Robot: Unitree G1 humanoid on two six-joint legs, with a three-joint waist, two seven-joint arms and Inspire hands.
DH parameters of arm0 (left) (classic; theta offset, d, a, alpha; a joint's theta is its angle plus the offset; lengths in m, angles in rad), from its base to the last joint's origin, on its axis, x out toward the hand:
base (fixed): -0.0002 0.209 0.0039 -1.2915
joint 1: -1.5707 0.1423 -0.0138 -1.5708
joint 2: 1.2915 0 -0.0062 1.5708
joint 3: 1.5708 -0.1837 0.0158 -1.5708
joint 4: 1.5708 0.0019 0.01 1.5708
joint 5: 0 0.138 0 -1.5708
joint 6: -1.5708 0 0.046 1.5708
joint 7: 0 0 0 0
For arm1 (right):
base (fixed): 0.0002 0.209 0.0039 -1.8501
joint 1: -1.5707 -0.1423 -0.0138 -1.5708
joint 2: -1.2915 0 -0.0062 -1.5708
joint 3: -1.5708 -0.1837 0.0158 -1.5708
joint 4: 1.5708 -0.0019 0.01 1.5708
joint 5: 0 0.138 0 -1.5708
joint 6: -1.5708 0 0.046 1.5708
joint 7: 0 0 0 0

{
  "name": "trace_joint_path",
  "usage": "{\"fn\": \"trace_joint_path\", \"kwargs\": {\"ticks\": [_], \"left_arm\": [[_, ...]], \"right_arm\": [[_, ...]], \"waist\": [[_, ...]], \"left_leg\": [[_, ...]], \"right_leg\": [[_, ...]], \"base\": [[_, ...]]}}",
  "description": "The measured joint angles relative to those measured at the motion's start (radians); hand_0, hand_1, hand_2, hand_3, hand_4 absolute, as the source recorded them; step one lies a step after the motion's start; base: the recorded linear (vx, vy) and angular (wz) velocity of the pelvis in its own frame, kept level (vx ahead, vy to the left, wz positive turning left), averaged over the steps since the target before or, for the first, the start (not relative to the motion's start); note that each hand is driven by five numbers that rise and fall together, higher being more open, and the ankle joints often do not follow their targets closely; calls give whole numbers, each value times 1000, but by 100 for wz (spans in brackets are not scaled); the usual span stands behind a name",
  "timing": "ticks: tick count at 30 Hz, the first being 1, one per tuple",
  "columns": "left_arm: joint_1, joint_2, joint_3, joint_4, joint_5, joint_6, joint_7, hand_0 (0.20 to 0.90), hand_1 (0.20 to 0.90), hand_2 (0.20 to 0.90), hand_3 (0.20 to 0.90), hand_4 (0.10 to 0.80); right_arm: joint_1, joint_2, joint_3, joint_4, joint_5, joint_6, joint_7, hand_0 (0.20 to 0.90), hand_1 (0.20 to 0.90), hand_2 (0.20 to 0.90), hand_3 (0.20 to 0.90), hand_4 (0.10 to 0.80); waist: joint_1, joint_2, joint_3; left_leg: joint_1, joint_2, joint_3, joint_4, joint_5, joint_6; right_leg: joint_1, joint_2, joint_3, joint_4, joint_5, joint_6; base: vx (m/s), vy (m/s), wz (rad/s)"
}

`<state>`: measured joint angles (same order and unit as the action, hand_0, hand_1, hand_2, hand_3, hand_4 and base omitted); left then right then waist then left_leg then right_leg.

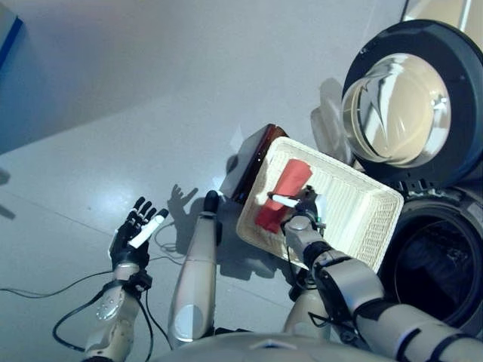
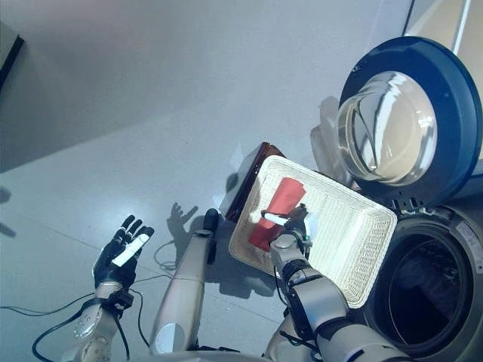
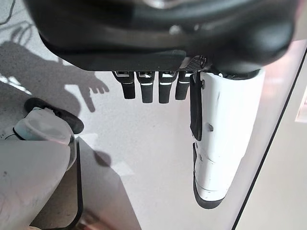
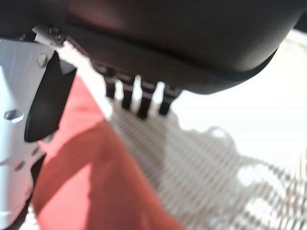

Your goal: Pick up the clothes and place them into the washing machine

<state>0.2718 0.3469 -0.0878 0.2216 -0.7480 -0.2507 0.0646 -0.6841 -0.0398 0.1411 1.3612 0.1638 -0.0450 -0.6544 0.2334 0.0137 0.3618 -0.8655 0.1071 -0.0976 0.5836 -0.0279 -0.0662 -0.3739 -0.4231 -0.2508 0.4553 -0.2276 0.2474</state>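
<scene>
A red cloth (image 1: pixel 291 183) lies rolled in the white wicker basket (image 1: pixel 361 220), which rests tilted on a dark brown box (image 1: pixel 253 160) beside the washing machine. My right hand (image 1: pixel 300 208) is at the right side of the cloth's middle, fingers straight and open, thumb across the cloth. In the right wrist view the red cloth (image 4: pixel 96 177) lies just under the thumb, to the left of the fingers, on the basket weave (image 4: pixel 230 182). My left hand (image 1: pixel 136 230) is open and empty over the floor at the left; its fingers (image 3: pixel 148 86) are straight.
The washing machine's round door (image 1: pixel 407 105) stands open at the upper right, above the basket. The dark drum opening (image 1: pixel 441 271) is at the lower right, next to the basket's right edge. Grey floor (image 1: pixel 113 113) lies to the left and behind.
</scene>
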Motion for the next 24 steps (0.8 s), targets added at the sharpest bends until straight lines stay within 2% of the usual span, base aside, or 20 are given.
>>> {"fn": "trace_joint_path", "kwargs": {"ticks": [1, 2, 6, 10, 14, 18, 24], "left_arm": [[-1, 5, 0, -3, 5, 0, 0, 900, 900, 900, 900, 800], [-1, 8, 0, -4, 8, 0, 0, 900, 900, 900, 900, 800], [-5, 18, 0, -14, 27, 0, 2, 900, 900, 900, 900, 800], [-14, 18, -1, -16, 33, 0, 9, 900, 900, 900, 900, 800], [-35, 18, -2, -17, 34, 0, 22, 900, 900, 900, 900, 800], [-48, 18, -4, -19, 34, 0, 22, 900, 900, 900, 900, 800], [-49, 20, -2, -18, 34, -1, 22, 900, 900, 900, 900, 800]], "right_arm": [[-1, -1, 1, 0, -1, 5, -6, 384, 384, 384, 384, 431], [-1, -1, 3, 4, -4, 7, -6, 200, 200, 200, 200, 300], [-3, -37, 21, 9, -40, 26, -5, 200, 200, 200, 200, 300], [-3, -90, 21, 9, -42, 33, 51, 200, 200, 200, 200, 300], [-16, -59, 21, 8, -47, 44, 108, 200, 200, 200, 200, 300], [-31, -23, 19, 6, -57, 43, 130, 200, 200, 200, 200, 300], [16, -37, -19, -1, -39, 20, 132, 200, 200, 200, 200, 300]], "waist": [[1, -1, -1], [4, -3, -2], [6, -3, -2], [22, -1, -1], [32, 1, -1], [29, 3, 0], [15, 6, 0]], "left_leg": [[-3, 0, -2, 0, 4, 0], [-5, -1, -9, 0, 5, -1], [-15, -3, -12, 0, 6, -2], [-16, -12, -14, -2, 12, -5], [-17, -18, -9, 3, 18, 8], [-17, -18, -8, 6, 16, 9], [-15, -16, 4, 10, 8, 10]], "right_leg": [[1, 0, -8, -1, 0, 0], [2, 0, -9, -2, -1, -1], [-2, 2, -15, -6, -1, -1], [-1, -4, -20, -7, -1, 0], [1, -5, -20, -8, -1, 2], [1, -6, -18, -9, -2, 2], [-1, -11, -8, -4, 0, 2]], "base": [[9, -18, 12], [12, -19, 7], [9, -5, 3], [6, 12, 5], [-1, 7, 4], [0, 0, 0], [-13, 5, -2]]}}
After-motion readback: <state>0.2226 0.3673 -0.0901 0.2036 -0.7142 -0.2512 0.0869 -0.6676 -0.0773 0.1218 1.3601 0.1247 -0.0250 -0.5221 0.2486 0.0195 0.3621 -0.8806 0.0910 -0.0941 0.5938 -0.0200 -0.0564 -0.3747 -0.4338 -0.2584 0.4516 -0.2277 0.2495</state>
